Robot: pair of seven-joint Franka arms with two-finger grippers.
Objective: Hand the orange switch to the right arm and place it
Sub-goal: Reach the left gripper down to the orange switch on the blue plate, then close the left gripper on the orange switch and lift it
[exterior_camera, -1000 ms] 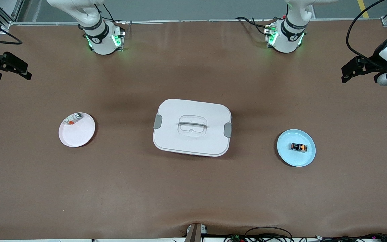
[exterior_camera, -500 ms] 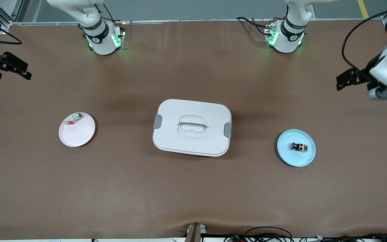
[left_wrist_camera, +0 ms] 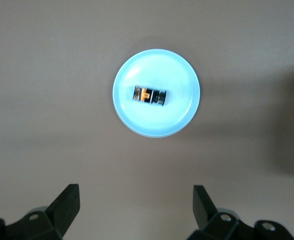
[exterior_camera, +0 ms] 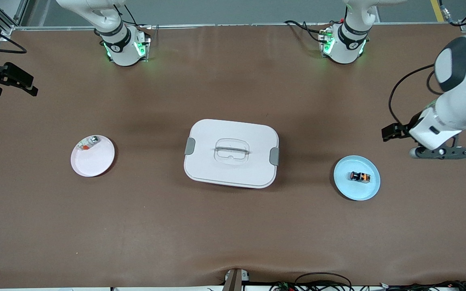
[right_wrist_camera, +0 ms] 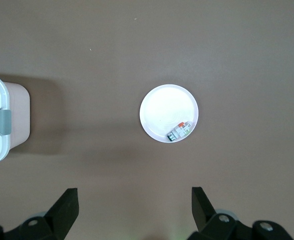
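Fingers of the left gripper (left_wrist_camera: 136,212) stand wide apart with nothing between them, seen in the left wrist view as two dark tips with bare brown table (exterior_camera: 233,234) filling the gap. In the front view this gripper (exterior_camera: 395,132) hangs over open table at the left arm's end, beside the blue plate (exterior_camera: 372,190) and not above it. The orange switch (exterior_camera: 359,176) lies on its side near the middle of that plate, apart from the gripper; in the left wrist view the switch (left_wrist_camera: 149,95) sits inside the plate's (left_wrist_camera: 179,117) rim with clear plate surface all around it. Bare table surrounds the plate on every side, so nothing crowds its edge.

A white lidded box (exterior_camera: 231,152) stands at the table's centre, well apart from the blue plate, with grey clips at both short ends and a recessed handle on top. Wide open table lies between the box and each plate, and a broad bare stretch runs nearer the front camera.

Toward the right arm's end sits a white plate (exterior_camera: 95,163), holding a small silver-and-orange piece (exterior_camera: 87,143) against its rim. The right gripper (exterior_camera: 12,81) waits over the table's edge at that end, its fingers (right_wrist_camera: 67,205) also spread with nothing in them.
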